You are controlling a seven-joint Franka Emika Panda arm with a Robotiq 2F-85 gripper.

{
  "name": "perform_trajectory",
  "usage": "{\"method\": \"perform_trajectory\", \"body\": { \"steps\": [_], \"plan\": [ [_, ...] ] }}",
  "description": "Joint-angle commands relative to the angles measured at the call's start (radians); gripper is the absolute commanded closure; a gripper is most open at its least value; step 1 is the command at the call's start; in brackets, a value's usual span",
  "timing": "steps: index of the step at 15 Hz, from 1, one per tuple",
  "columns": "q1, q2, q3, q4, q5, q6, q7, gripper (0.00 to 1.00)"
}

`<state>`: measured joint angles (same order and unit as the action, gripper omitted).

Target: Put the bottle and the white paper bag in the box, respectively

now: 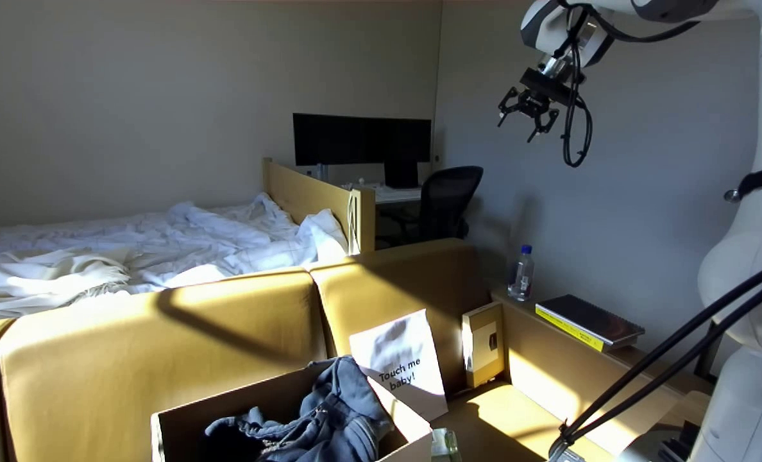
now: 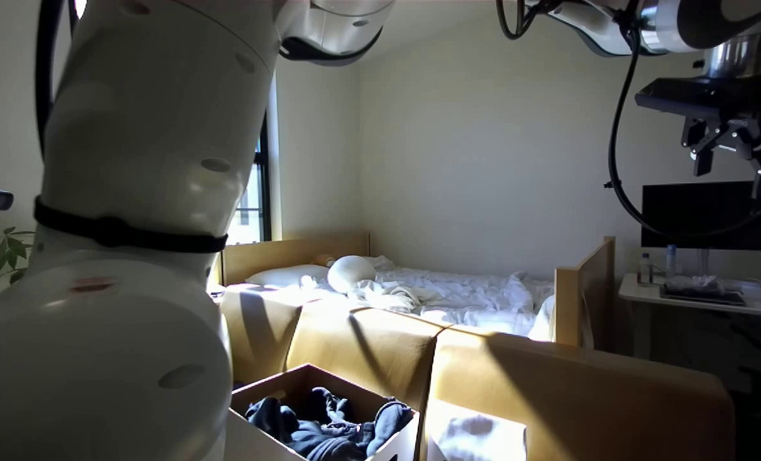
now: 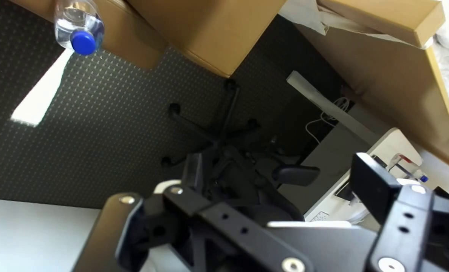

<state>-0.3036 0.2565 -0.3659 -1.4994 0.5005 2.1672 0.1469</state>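
Arm (image 2: 124, 333): white, is looming nearest in an exterior view.
Box (image 1: 406, 423): brown cardboard, is standing in front of the tan sofa back (image 1: 163, 353) in both exterior views.
Garment (image 1: 349, 417): dark blue, is lying crumpled inside the box, one part reaching up to the rim.
White paper bag (image 1: 397, 356): is leaning against the sofa back outside the box, just beside it, its black lettering reading "Touch me baby!"; whether bag and box are touching, I cannot tell.
Carton (image 1: 483, 340): small, with a dark patch, is standing upright near the bag.
Notebook (image 1: 589, 314): dark, is lying on the armrest (image 1: 541, 350), a yellow edge showing beneath it.
Bottle (image 1: 521, 279): clear, blue-capped, is standing upright on the same armrest, outside the box; in the wrist view it is showing upper left, well apart from the gripper (image 1: 516, 130).
Gripper: released, is hanging high above the bottle's level, tilted, its fingers standing wide apart.
Bedding (image 1: 214, 224): white, is lying rumpled beyond the sofa back.
Monitor (image 1: 362, 141): wide, dark, is standing on the desk (image 1: 384, 194).
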Motion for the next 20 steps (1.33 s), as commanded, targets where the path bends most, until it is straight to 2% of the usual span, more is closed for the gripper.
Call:
{"method": "perform_trajectory", "body": {
  "steps": [1,4,10,12,15,20],
  "plan": [
    [-0.037,0.000,0.043,0.012,-0.013,-0.005,0.009,0.00],
    [-0.049,-0.003,0.064,0.025,0.039,0.038,-0.001,0.00],
    [-0.143,0.260,0.128,0.373,0.114,-0.139,0.077,0.00],
    [-0.129,0.359,0.086,0.486,0.049,-0.222,0.222,0.00],
    [-0.133,0.522,0.046,0.641,-0.009,-0.255,0.373,0.00],
    [-0.185,0.761,0.001,0.886,-0.061,-0.433,0.579,0.00]
  ]
}}
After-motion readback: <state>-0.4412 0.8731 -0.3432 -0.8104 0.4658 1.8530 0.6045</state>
